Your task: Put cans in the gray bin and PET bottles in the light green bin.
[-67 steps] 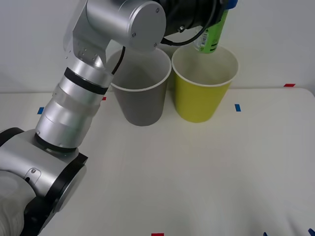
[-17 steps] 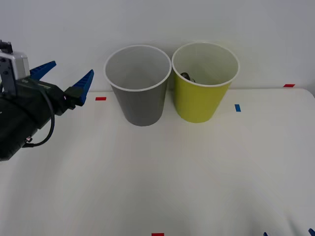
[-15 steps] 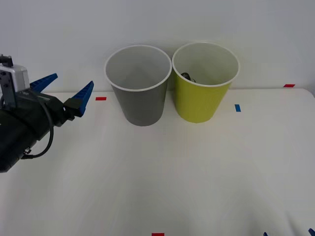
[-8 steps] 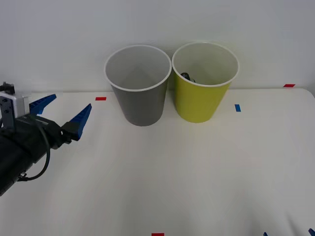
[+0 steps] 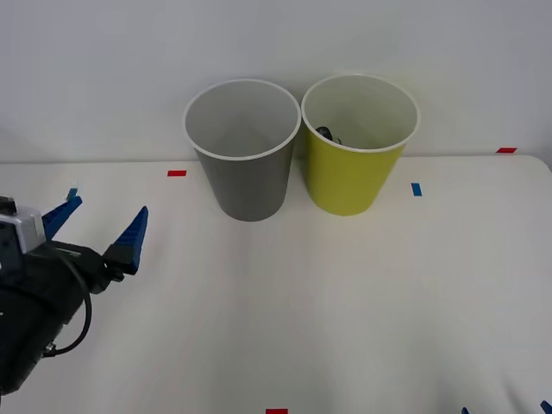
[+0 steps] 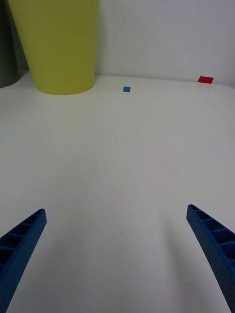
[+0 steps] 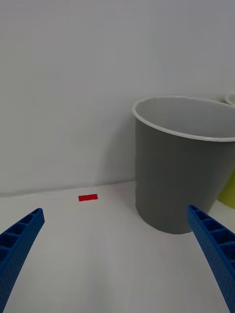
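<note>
1. The gray bin and the light green bin stand upright side by side at the far edge of the white table, close to the wall; rims nearly touch.
2. The left gripper is raised at the table's left side, well apart from both bins, fingers spread wide with nothing btw. them.
3. In front of the bins the table surface is wide and free, up to the near edge and the right edge.
4. A small dark object lies inside the light green bin, against its inner wall on the gray bin's side; too small to tell if it is the PET bottle.
5. Left wrist view: the gray bin is ahead w/ a red tape mark beside it on the table; a strip of the light green bin shows at the edge.
6. Right wrist view: the right gripper has its fingers wide apart, empty, over bare table; the light green bin is ahead, w/ a blue mark and a red mark near it.
</note>
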Robot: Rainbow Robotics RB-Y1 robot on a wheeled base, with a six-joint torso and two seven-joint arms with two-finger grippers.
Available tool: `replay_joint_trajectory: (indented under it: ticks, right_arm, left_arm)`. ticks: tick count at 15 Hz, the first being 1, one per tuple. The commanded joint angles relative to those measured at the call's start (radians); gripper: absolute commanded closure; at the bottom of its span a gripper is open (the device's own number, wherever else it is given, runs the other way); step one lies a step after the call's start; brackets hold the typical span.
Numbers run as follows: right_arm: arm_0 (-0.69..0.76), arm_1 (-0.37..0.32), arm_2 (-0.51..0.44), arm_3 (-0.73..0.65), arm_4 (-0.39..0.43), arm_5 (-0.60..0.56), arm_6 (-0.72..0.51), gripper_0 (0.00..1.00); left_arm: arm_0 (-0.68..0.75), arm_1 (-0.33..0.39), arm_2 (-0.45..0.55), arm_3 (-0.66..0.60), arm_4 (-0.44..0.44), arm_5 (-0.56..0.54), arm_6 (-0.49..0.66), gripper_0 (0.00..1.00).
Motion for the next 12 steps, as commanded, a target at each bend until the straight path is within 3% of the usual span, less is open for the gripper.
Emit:
replay_joint_trajectory:
  ticks: [1, 5, 12]
  right_arm:
    - [0.0, 0.0, 0.0, 0.0, 0.0, 0.0, 0.0, 0.0]
    - [0.0, 0.0, 0.0, 0.0, 0.0, 0.0, 0.0, 0.0]
    - [0.0, 0.0, 0.0, 0.0, 0.0, 0.0, 0.0, 0.0]
  left_arm:
    - [0.187, 0.019, -0.12, 0.004, -0.311, -0.212, 0.301, 0.0]
    - [0.233, -0.013, -0.187, 0.17, -0.476, -0.473, 0.404, 0.0]
    - [0.316, 0.034, -0.255, 0.2, -0.507, -0.517, 0.377, 0.0]
